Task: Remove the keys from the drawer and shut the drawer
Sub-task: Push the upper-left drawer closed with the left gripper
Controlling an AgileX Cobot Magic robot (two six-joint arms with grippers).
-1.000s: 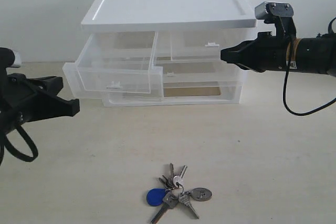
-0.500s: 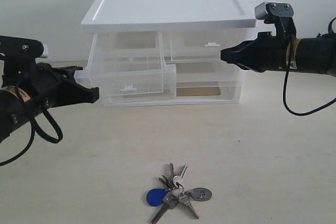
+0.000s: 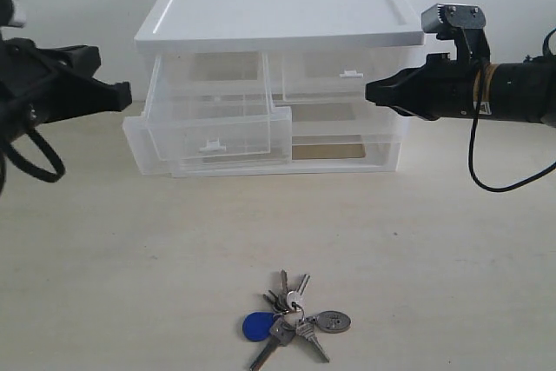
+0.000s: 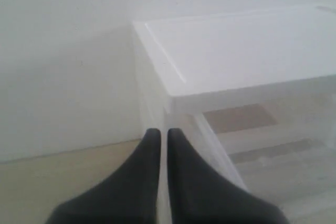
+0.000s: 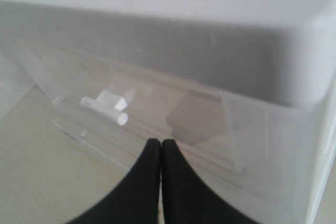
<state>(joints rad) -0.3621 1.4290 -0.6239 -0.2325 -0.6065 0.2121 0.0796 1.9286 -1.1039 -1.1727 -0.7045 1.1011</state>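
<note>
Translucent, thin and light, the left drawer (image 3: pixel 217 132) juts partly out; I'd press its front by the tab handle (image 3: pixel 211 142). Keys (image 3: pixel 291 317) lie on the near surface (image 3: pixel 434 258); left end effector (image 3: pixel 126 93) and right end effector (image 3: pixel 368 91) are both pinched narrow, empty.

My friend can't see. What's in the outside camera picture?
Keys lie on the table in front of a white-topped drawer unit, its left drawer sticking partly out. The left gripper and right gripper hang at its sides.

keys (image 3: pixel 291 319) on table (image 3: pixel 434 258) before unit (image 3: pixel 278 15) | drawer (image 3: pixel 217 132) in unit's left, protruding
</note>
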